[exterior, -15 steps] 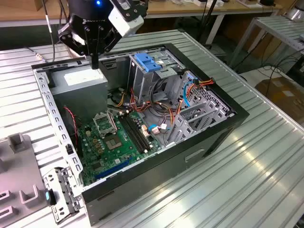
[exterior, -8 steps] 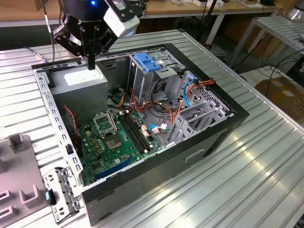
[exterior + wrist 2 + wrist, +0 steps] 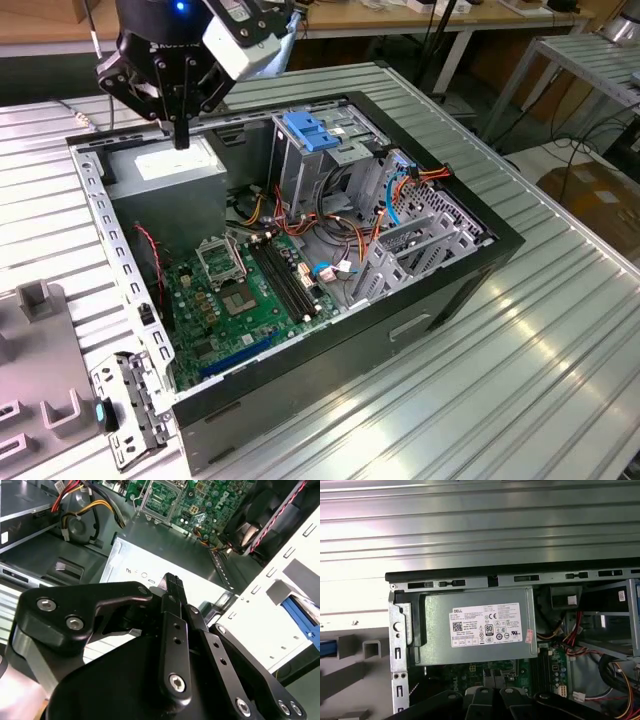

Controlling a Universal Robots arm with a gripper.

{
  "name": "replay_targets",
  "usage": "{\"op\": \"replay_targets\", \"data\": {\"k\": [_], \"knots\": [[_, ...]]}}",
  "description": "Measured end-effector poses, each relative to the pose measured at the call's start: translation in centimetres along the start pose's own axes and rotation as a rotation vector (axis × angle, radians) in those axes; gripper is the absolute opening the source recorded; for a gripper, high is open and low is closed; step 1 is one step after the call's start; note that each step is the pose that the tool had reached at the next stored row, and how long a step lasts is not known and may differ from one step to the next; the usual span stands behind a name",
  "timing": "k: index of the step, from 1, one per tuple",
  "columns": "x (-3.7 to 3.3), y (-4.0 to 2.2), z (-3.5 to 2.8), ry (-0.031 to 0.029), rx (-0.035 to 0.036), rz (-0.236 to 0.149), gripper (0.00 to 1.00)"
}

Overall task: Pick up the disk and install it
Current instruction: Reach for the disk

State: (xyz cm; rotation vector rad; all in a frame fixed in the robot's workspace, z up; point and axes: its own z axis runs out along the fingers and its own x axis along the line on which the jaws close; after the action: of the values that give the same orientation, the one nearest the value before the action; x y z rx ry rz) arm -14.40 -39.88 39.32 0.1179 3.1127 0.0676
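On the ribbed metal surface (image 3: pixel 560 350), the black gripper (image 3: pixel 181 135) hangs closed and empty over the grey power supply (image 3: pixel 170 165) of the open black computer case (image 3: pixel 300 385); pickup seems unstarted, the blue-railed disk (image 3: pixel 329 647) lying outside the case, needing parted jaws.

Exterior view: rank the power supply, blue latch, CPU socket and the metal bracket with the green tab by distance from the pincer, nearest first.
1. Power supply: directly below the pincer.
2. Blue latch, atop the drive cage toward the exterior view's upper middle, and CPU socket, on the motherboard: too close to call.
3. Metal bracket: outside the case, at the exterior view's lower left.
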Motion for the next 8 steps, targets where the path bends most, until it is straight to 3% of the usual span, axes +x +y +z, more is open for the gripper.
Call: {"op": "replay_targets", "data": {"k": [8], "knots": [[1.28,-0.08,-0.03,0.0003,-0.0001,0.0,0.11]]}}
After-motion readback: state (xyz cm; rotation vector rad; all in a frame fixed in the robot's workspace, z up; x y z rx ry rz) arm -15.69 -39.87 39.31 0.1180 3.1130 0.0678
